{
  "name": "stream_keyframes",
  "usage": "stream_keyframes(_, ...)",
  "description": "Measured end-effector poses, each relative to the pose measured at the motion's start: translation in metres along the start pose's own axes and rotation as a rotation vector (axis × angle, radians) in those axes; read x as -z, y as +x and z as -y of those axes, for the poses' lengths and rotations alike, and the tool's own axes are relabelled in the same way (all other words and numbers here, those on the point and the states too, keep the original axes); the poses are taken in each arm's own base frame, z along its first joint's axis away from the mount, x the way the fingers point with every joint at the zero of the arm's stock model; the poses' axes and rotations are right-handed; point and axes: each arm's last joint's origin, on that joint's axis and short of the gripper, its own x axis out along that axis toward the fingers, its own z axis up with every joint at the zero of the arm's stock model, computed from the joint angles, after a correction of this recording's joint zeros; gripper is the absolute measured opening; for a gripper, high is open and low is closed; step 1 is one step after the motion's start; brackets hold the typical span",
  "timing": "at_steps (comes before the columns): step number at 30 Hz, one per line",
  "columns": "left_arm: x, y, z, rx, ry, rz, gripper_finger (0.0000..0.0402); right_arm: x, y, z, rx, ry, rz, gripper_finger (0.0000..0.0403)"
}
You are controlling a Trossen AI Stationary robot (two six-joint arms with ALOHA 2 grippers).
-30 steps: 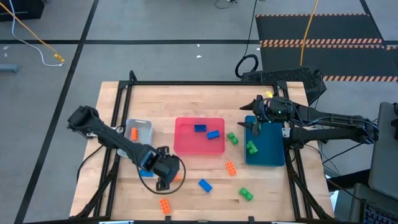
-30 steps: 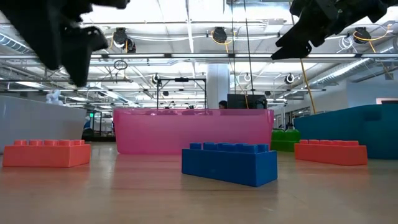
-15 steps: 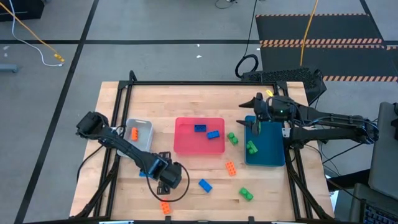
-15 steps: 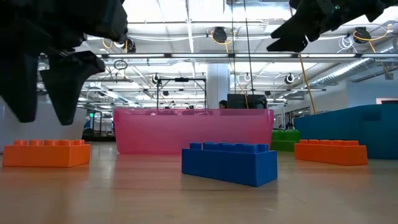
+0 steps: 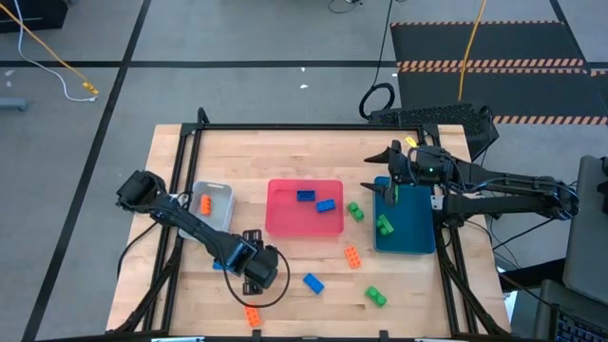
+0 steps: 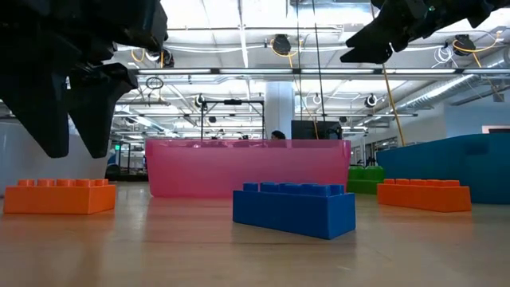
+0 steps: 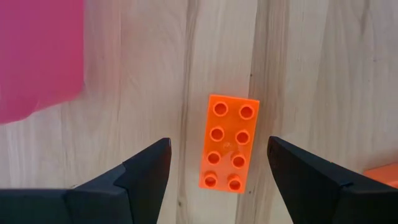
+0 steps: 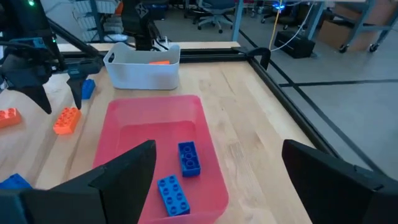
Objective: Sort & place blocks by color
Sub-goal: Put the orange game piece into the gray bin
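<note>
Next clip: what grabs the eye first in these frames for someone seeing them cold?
The left pincer stands open directly over an orange brick lying flat on the bare wood near the table's front edge, one finger on each side. Behind it sits the pink tray at mid-table, already holding two blue bricks. On the right, the right pincer hangs open above the teal tray.

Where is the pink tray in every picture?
High view: pink tray in the table's middle, two blue bricks inside.
Low view: wide pink wall behind the loose blue brick.
Left wrist view: only a pink corner shows.
Right wrist view: the tray lies in the middle, blue bricks inside.
Shared landmark: the left tool, open, hovering near the tray.
</note>
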Motion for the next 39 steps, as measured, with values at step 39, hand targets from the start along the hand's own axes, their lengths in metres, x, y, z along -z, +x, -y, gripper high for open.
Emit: stream_keyframes(39, 0.022, 0.034, -0.017, 0.025, -0.011, -0.055, 0.0136, -0.006, 0.000, 0.003, 0.066, -0.032, 0.060, 0.0341)
